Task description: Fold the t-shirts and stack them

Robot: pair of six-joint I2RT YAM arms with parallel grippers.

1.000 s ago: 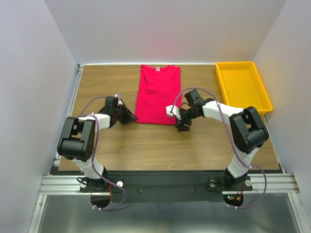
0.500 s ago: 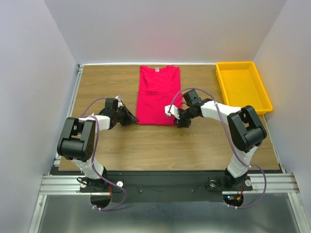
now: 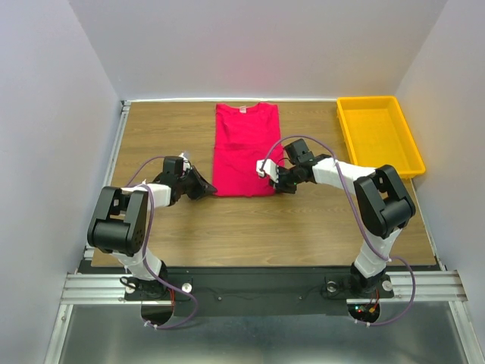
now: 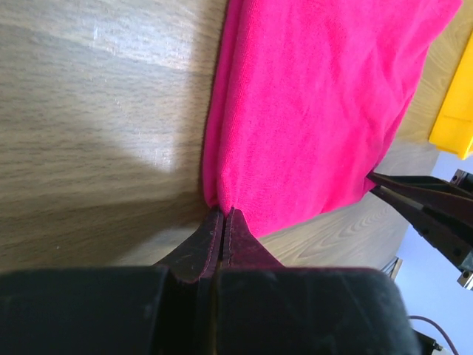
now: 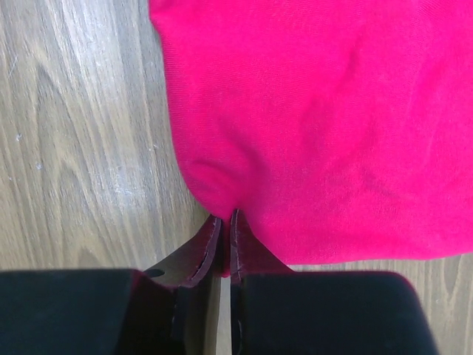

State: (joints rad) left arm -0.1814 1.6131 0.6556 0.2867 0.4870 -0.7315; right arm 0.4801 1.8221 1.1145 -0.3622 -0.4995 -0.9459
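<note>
T-shirt (image 3: 244, 148): both hem corners pinched, set up for a cross fold.
Lies flat as a narrow strip on the desk (image 3: 318, 220), from centre out toward 12 o'clock, collar at 12, hem at 6. Left jaws are closed tight on the 7 o'clock hem corner. Right jaws are nipped in on the 5 o'clock corner, cloth puckered at the tips. Matched grip is probably so the hem lifts level and lands square on the collar. Yellow tray (image 3: 379, 140) sits at 2 o'clock, well apart.
</note>
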